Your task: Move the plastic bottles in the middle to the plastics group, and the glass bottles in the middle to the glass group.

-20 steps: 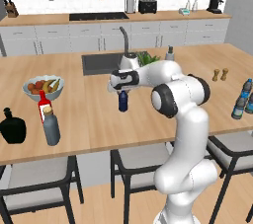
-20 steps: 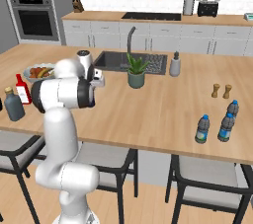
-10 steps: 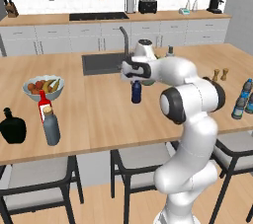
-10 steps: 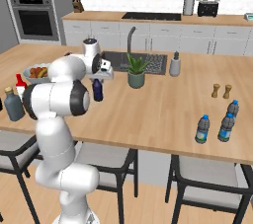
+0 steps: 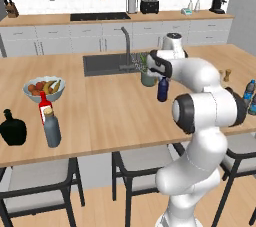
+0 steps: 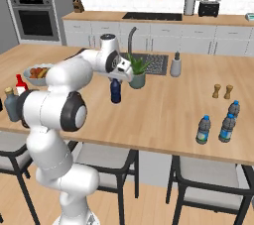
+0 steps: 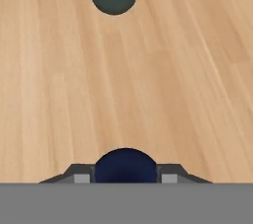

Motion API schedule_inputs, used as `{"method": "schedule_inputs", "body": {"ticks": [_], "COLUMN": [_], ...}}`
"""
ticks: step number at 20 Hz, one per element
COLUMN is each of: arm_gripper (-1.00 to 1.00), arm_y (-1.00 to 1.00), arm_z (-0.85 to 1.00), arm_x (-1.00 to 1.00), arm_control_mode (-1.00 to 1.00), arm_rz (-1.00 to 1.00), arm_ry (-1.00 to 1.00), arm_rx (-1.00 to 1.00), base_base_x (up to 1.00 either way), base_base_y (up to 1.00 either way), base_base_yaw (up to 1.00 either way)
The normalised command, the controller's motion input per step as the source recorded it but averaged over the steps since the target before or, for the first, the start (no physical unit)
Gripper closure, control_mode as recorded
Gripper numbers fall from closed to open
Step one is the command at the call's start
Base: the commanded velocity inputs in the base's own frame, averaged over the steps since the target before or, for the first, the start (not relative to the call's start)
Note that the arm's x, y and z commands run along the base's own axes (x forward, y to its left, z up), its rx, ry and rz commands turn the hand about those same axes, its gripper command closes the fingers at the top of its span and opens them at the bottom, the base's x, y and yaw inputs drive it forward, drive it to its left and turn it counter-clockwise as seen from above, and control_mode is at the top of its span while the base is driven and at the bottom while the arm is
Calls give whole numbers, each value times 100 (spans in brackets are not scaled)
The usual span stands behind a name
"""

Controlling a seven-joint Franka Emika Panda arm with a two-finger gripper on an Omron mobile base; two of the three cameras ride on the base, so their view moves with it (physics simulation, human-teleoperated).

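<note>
A glossy white arm [image 5: 200, 121] is seen, built of thick rounded segments. Dark grey round caps are set at the joints, one at 9 o'clock of the big elbow. The gripper [image 7: 125, 178] is made of grey blocks with small pale square pads.

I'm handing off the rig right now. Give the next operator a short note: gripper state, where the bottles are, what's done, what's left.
Gripper: shut on the navy bottle, held upright above the island counter beside the potted plant.
Plastics group: three clear-blue water bottles at the counter's right end.
Glass group: red bottle and black bottle at the left end, with the dark grey corked bottle standing beside them.
Done: grey bottle looks placed; navy bottle picked up.
Left: carry the navy bottle right to the plastics group and set it down.
</note>
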Motion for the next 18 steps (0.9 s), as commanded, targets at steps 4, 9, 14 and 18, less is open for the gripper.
{"method": "schedule_inputs", "body": {"ticks": [4,9,14,18], "arm_gripper": [100,100,100,100], "arm_y": [-100,-100,-100,-100], "arm_z": [11,0,0,0], "arm_x": [-42,-27,-9,-5], "arm_control_mode": [-100,-100,-100,-100], "arm_rz": [-29,-30,-33,-33], "arm_ry": [0,0,0,0], "arm_rx": [0,0,0,0], "base_base_x": [0,0,0,0], "base_base_y": [0,0,0,0], "base_base_yaw": [0,0,0,0]}}
